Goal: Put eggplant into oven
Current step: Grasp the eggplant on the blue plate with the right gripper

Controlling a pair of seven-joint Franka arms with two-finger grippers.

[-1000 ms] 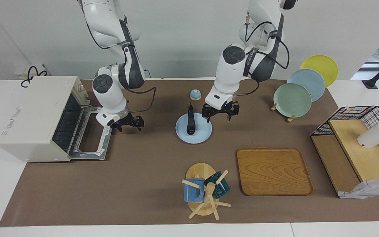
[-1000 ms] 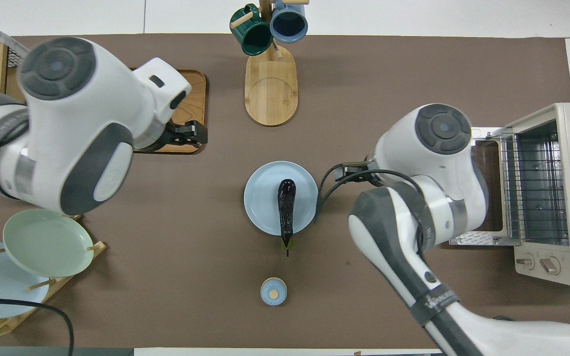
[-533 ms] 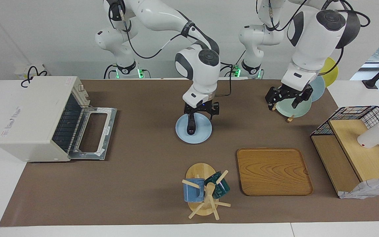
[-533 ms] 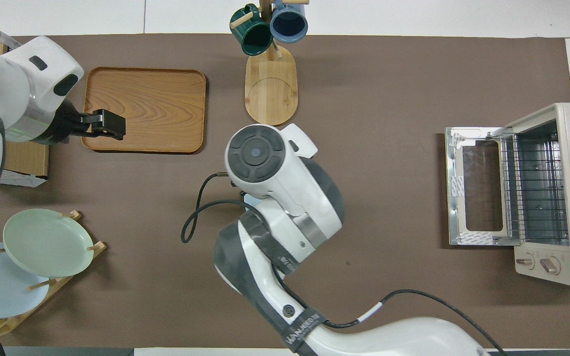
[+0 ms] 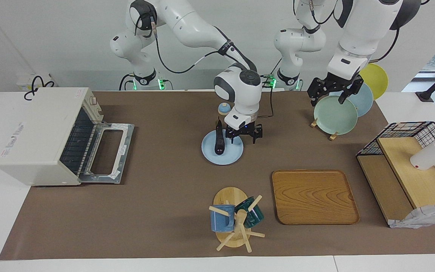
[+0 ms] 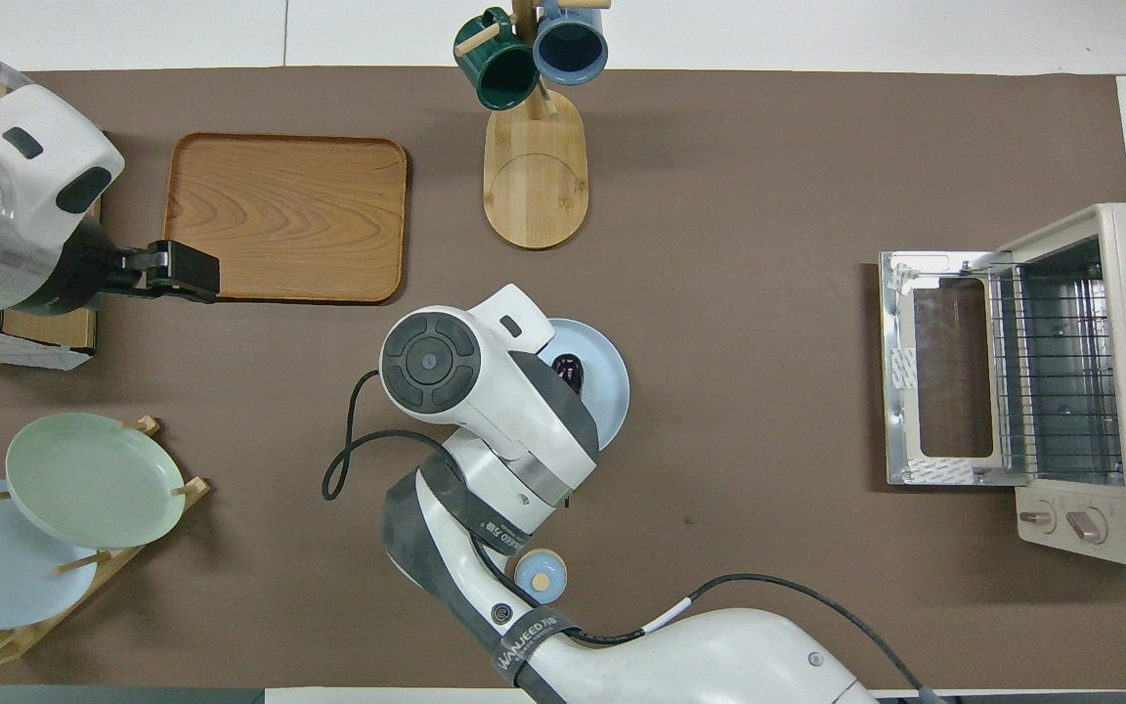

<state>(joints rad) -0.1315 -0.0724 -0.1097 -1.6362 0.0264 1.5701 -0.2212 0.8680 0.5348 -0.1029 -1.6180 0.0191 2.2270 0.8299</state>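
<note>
Eggplant (image 5: 219,139) on blue plate (image 5: 229,156), right end effector (image 5: 244,135) wide open and empty just above plate's edge.

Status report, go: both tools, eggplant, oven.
Right tool open, low over blue plate's edge beside eggplant. Left tool open, waiting near wooden tray. Eggplant on plate, not gripped. Oven door down, path clear.
</note>
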